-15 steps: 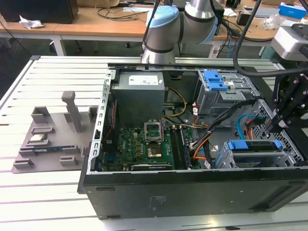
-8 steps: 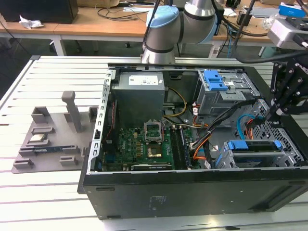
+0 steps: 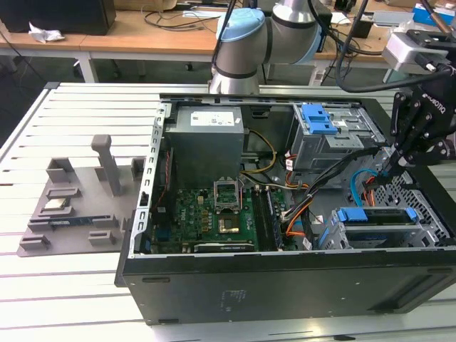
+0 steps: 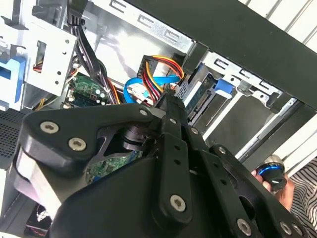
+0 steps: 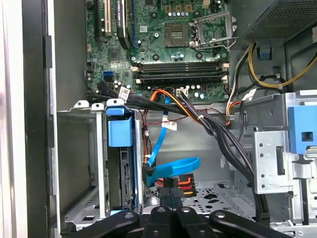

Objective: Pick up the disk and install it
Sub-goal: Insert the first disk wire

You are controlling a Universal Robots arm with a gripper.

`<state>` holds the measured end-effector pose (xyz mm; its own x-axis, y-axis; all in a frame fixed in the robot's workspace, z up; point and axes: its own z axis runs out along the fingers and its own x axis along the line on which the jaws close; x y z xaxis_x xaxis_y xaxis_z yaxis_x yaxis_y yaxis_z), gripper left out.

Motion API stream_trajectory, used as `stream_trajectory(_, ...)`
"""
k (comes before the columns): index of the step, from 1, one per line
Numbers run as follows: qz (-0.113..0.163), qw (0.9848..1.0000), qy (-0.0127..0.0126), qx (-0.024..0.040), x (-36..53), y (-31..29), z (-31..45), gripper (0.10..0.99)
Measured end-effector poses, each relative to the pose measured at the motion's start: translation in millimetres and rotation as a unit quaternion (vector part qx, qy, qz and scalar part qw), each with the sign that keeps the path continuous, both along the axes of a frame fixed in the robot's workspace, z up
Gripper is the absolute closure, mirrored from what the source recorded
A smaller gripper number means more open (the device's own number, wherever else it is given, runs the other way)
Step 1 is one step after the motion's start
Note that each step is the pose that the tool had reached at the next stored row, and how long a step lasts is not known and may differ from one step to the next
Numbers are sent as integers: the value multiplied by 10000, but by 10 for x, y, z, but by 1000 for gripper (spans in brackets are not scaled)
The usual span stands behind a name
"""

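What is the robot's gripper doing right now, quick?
Gripper: fingers pressed together, shut on nothing visible, down inside the computer case by the cables.

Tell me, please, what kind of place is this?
Probably a robotics lab or test workshop. An open computer case lies on a slatted metal table under a robot arm, a grey parts fixture sits beside it, and wooden desks with cables stand behind.
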<state>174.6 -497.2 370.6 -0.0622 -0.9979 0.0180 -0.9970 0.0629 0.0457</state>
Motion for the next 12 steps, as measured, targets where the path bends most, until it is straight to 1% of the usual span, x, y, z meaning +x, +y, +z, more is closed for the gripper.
stream_trajectory(1, 0, 10000, 0, 0, 0, 0, 0, 973)
stream_trajectory(3, 0, 10000, 0, 0, 0, 0, -2, 851)
stream_trajectory(4, 0, 10000, 0, 0, 0, 0, -3, 851)
stream_trajectory(6, 0, 10000, 0, -3, 0, 0, -5, 725)
stream_trajectory(9, 0, 10000, 0, -45, 0, 9, -38, 725)
stream_trajectory(10, 0, 10000, 0, -57, 0, 16, -57, 725)
stream_trajectory(12, 0, 10000, 0, -73, 0, 25, -118, 725)
